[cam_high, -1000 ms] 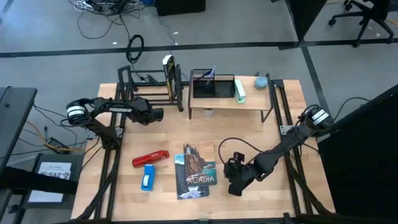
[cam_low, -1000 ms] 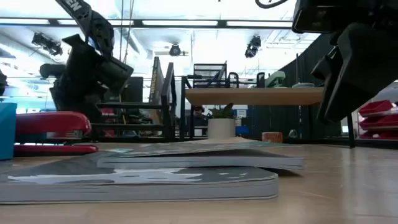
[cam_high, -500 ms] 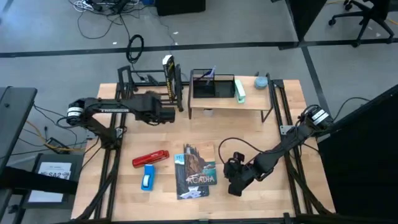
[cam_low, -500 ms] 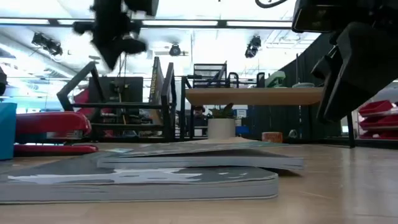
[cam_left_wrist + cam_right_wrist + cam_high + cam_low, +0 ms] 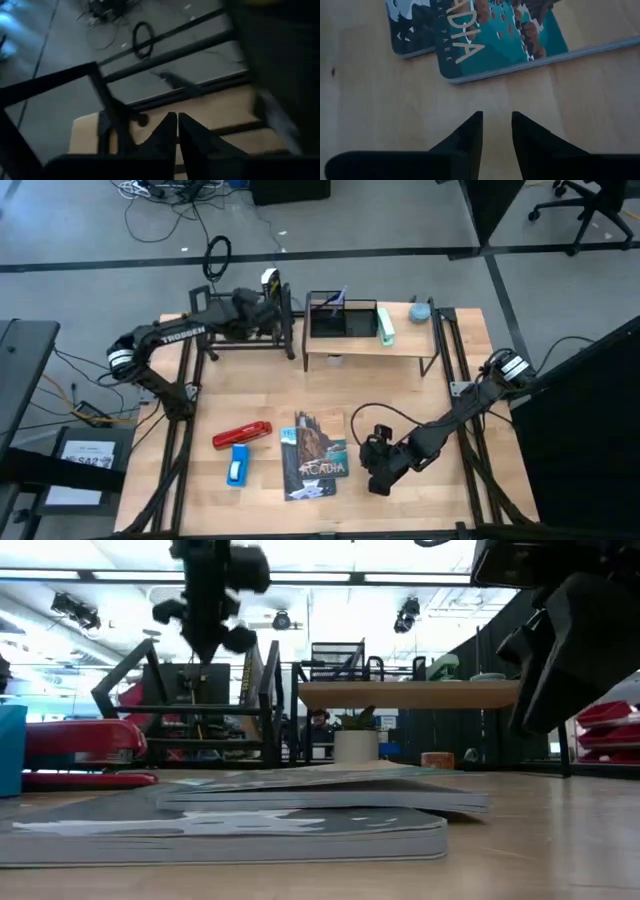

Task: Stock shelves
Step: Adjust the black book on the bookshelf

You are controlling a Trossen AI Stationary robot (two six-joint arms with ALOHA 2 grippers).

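At the table's far edge stand the two shelves: the open black metal tube-frame rack (image 5: 245, 320) on the left and, just beside it, the light wood plank shelf with black metal legs (image 5: 365, 340). An upright dark book with a yellow spine (image 5: 270, 300) stands at the rack's right end, partly hidden by the frame bars and by the arm. A black mesh organizer tray (image 5: 340, 315), a pale green object (image 5: 386, 328) and a grey-blue round object (image 5: 421, 310) sit on the plank, too small to tell further. Over the rack hangs the left gripper (image 5: 262, 312), just beside the book; its wrist view shows the dark fingers (image 5: 167, 135) pressed nearly together with nothing between them, though that view is dim and blurred. Well apart, near the front, the right gripper (image 5: 496, 131) hovers low over bare wood with a narrow gap between its empty fingers, just short of a teal-covered booklet reading "ACADIA" (image 5: 318, 452) lying on a second booklet whose cover is mostly hidden. Left of these lie a red stapler (image 5: 243, 434) and a blue rectangular object (image 5: 238, 466)
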